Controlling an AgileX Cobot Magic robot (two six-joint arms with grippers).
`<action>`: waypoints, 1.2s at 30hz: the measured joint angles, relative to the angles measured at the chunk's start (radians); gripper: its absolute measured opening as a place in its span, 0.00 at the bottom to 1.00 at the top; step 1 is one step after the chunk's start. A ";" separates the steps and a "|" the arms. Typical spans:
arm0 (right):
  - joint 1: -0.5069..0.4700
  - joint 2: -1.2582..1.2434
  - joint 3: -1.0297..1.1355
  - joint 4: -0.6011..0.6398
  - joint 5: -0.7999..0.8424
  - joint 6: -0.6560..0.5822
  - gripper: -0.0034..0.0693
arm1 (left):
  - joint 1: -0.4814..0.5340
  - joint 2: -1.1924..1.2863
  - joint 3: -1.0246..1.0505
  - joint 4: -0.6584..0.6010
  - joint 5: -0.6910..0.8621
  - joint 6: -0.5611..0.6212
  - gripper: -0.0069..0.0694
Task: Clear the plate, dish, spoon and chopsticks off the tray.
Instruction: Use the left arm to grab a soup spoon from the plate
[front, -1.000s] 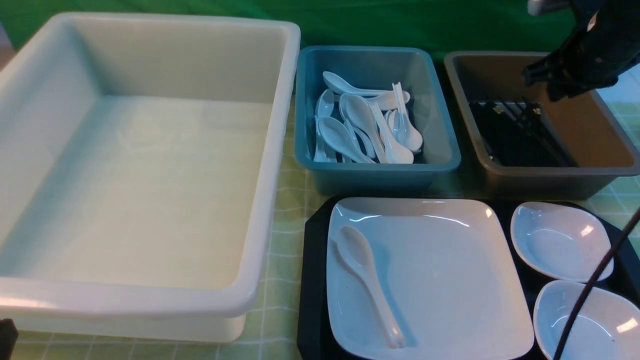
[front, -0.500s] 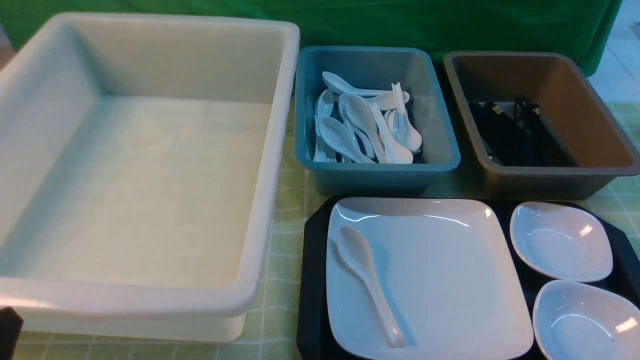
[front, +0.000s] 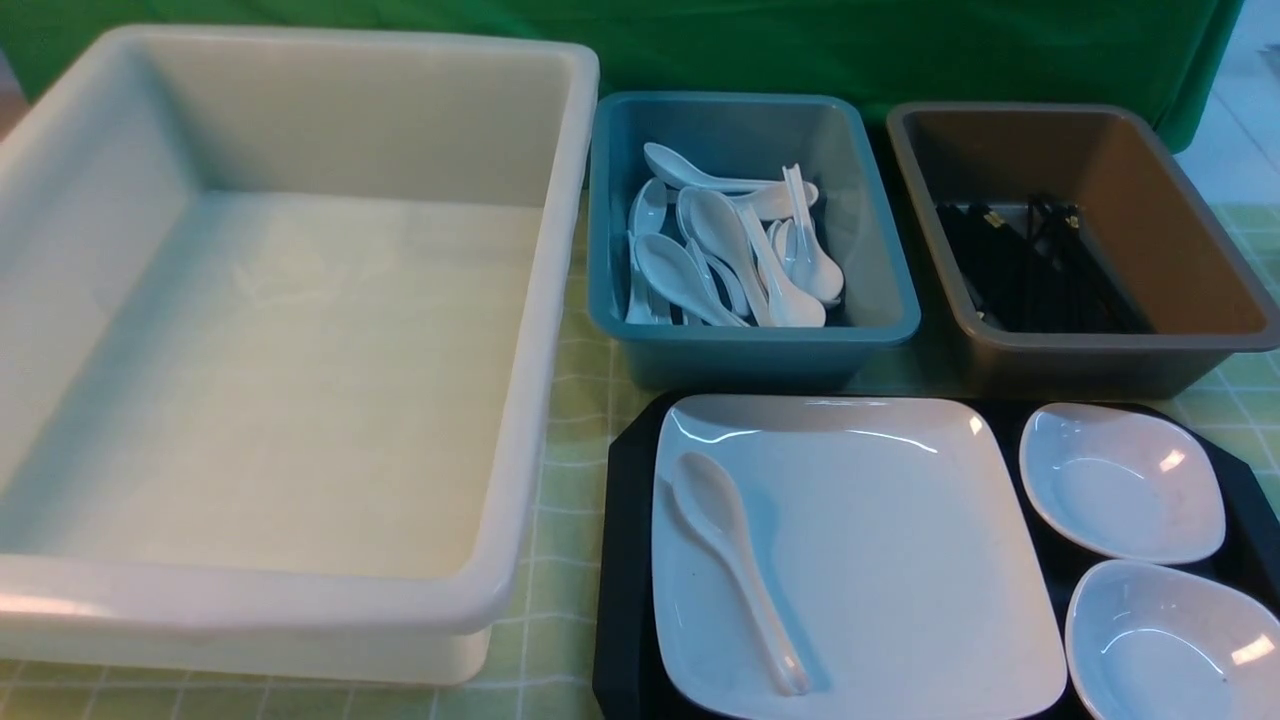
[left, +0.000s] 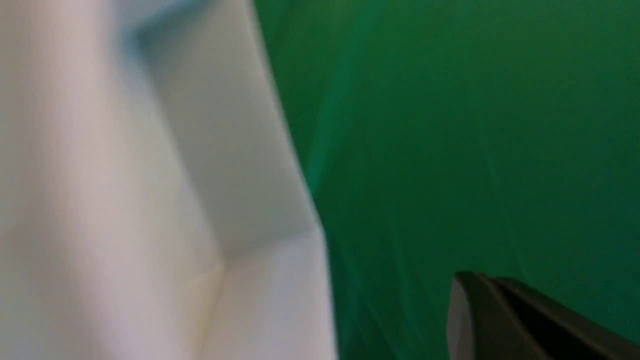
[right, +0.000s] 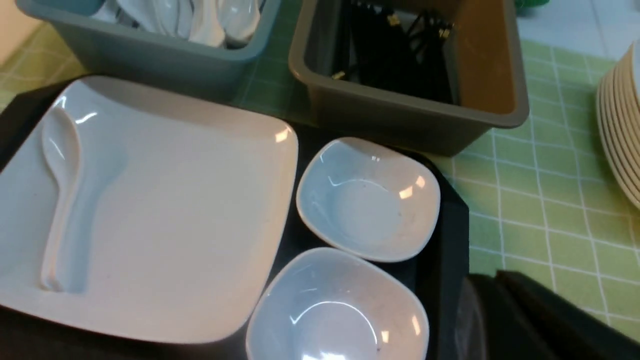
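Note:
On the black tray (front: 625, 560) lies the white square plate (front: 880, 540), with the white spoon (front: 735, 560) resting on its left side. Two small white dishes (front: 1120, 480) (front: 1170, 645) sit on the tray to the plate's right. Black chopsticks (front: 1030, 265) lie in the brown-grey tub. Neither arm shows in the front view. My right gripper (right: 487, 285) is shut and empty, above the tray's edge (right: 450, 250) beside the near dish (right: 335, 310). My left gripper (left: 480, 300) is shut and empty, in front of green cloth beside the white tub (left: 225, 175).
A large empty white tub (front: 280, 330) fills the left. A teal tub (front: 750, 335) holds several white spoons behind the tray. The brown-grey tub (front: 1100, 345) stands to its right. A stack of cream plates (right: 620, 125) sits on the green checked cloth.
My right arm, which hung over the brown-grey tub a second ago, has pulled out of the front view and its jaws have closed. The chopsticks now lie uncovered in that tub.

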 joint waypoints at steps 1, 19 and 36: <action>0.000 -0.026 0.021 0.000 0.000 0.000 0.06 | 0.000 0.011 -0.061 0.059 0.011 0.012 0.09; 0.000 -0.065 0.092 -0.006 -0.038 0.001 0.09 | -0.201 1.162 -0.996 -0.006 1.121 0.449 0.08; 0.000 -0.065 0.092 -0.006 -0.044 0.001 0.14 | -0.835 1.653 -1.095 0.521 0.871 -0.208 0.31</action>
